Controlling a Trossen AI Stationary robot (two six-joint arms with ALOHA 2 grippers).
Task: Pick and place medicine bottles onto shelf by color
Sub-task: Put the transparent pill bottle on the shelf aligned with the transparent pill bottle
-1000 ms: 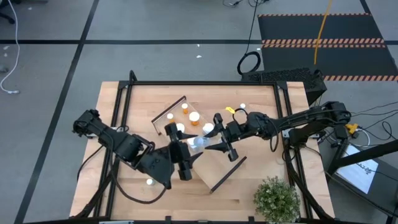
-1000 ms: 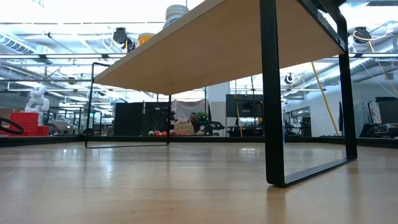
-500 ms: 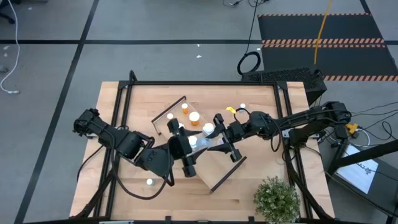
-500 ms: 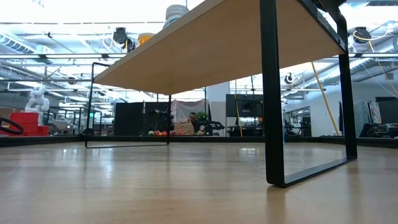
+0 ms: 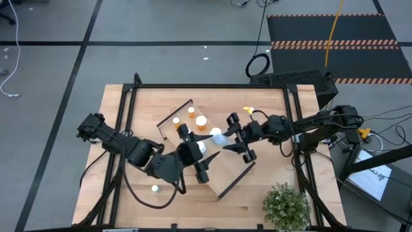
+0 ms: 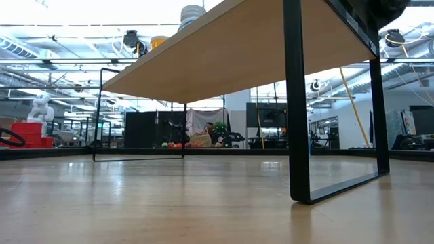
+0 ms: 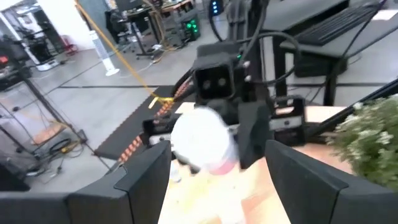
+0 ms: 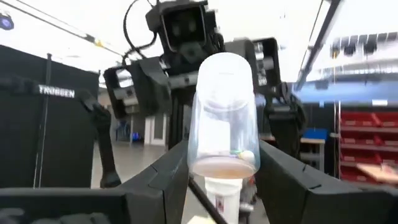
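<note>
Holding a clear pale-blue plastic pill bottle (image 8: 222, 112) between its dark fingers, the right gripper (image 5: 226, 137) hovers over the middle of the long light-wood shelf board (image 5: 228, 169), jaws closed around the bottle body. The left gripper (image 5: 194, 149) sits just beside it on the left, jaws wide and empty as far as the left wrist view shows, facing the bottle's white cap end (image 7: 200, 140).

Risks, as judged: the two grippers are very close, so a collision or a bump could knock the bottle loose. The bottle looks upright in the right wrist view, cap away from the table, but it may tip when set down. Orange-bodied white-capped bottles (image 5: 201, 121) stand near the shelf's far left end; placing the clear one among them would break the colour sort.

Bottle looks smooth, see-through and cylindrical. One small white-capped bottle (image 5: 154, 189) lies apart on the tabletop, near left.
</note>
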